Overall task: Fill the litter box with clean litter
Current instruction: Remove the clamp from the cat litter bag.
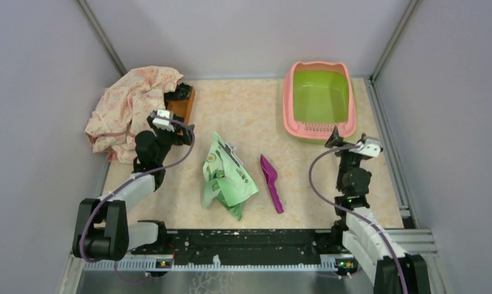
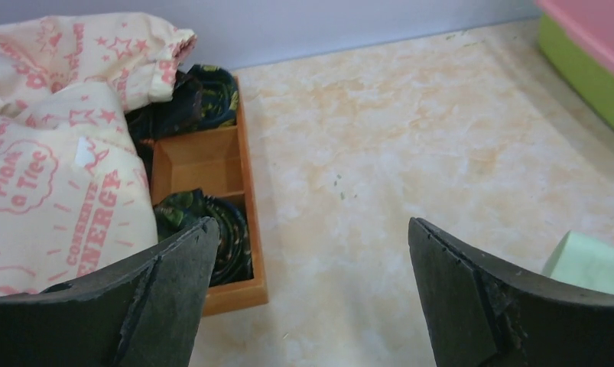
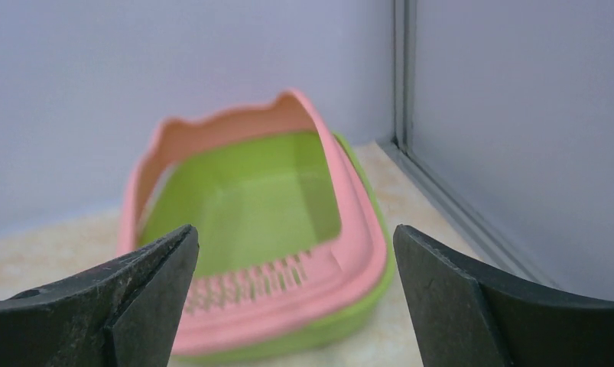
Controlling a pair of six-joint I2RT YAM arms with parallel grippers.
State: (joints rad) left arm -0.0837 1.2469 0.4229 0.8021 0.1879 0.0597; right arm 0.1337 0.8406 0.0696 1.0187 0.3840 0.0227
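Far right — glossy rectangular plastic litter box [image 1: 320, 128]; left claw [image 2: 313, 229], right claw [image 3: 294, 233] splayed wide.

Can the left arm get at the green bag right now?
Probably yes. The green bag lies in the open at mid-table, nothing on it, the purple scoop apart to its right. The left gripper is open and empty but faces the wooden tray, so it must turn first.

Pale lilac walls [image 1: 243, 33] around a beige marbled tabletop [image 1: 249, 116].
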